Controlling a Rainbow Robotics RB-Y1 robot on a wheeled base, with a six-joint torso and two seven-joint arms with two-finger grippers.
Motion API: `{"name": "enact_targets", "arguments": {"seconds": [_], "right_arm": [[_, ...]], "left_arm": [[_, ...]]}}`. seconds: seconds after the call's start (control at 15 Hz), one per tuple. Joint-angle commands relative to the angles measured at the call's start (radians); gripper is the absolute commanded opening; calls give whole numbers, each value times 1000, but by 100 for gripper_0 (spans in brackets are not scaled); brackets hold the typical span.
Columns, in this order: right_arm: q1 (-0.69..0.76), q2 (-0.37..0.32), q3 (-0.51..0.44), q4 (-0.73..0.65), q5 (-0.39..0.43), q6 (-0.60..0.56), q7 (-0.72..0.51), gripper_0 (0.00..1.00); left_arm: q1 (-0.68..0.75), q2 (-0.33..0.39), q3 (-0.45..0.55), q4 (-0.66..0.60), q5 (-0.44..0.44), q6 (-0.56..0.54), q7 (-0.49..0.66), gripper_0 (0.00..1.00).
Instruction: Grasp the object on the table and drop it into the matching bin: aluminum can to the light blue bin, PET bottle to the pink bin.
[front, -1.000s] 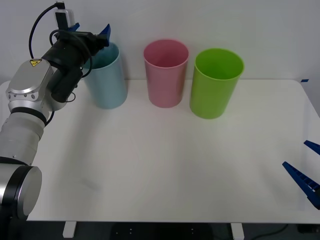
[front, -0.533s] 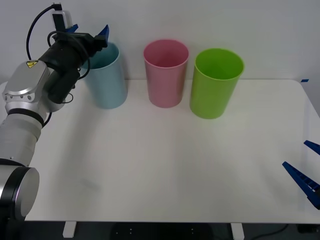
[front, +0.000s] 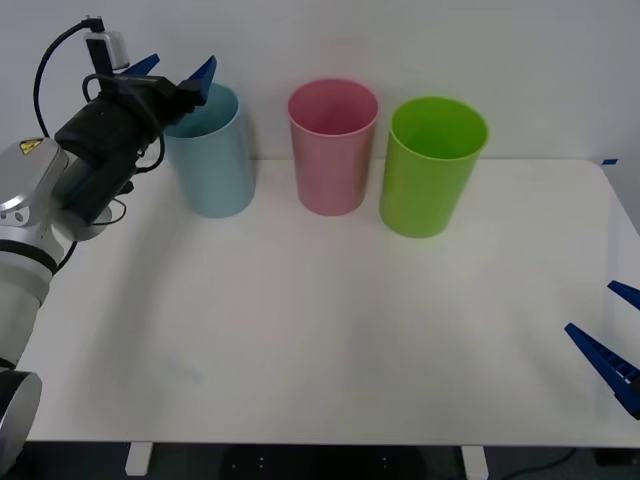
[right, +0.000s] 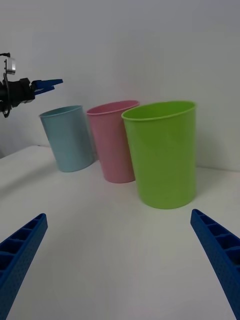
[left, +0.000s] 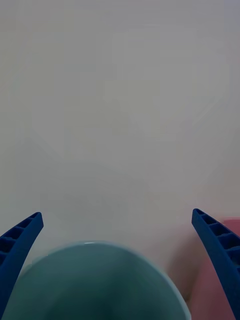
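Evidently the drop is done: left gripper (front: 172, 70) spread empty, light blue bin (front: 212, 155) just below; next, retreat

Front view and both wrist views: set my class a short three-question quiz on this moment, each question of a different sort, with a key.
1. True or false: the left gripper has its fingers open above the light blue bin.
2. Which bin stands between the other two? A) light blue bin B) pink bin C) lime green bin
3. Fill in: the right gripper is parked well above the table at its ____ edge.

Key: 1 true; 2 B; 3 right.
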Motion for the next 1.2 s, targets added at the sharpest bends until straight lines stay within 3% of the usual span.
{"name": "enact_targets", "arguments": {"seconds": [0.07,0.33,0.67,0.93,1.2], "right_arm": [[0,0,0,0,0,0,0,100],[0,0,0,0,0,0,0,100],[0,0,0,0,0,0,0,100],[0,0,0,0,0,0,0,100],[0,0,0,0,0,0,0,100]], "left_arm": [[117,53,-9,-135,78,-30,4,100],[300,145,-3,-321,189,-70,8,100],[577,235,90,-563,260,-125,17,100],[824,245,256,-703,268,-274,28,100],[1013,245,411,-764,268,-422,30,100]]}}
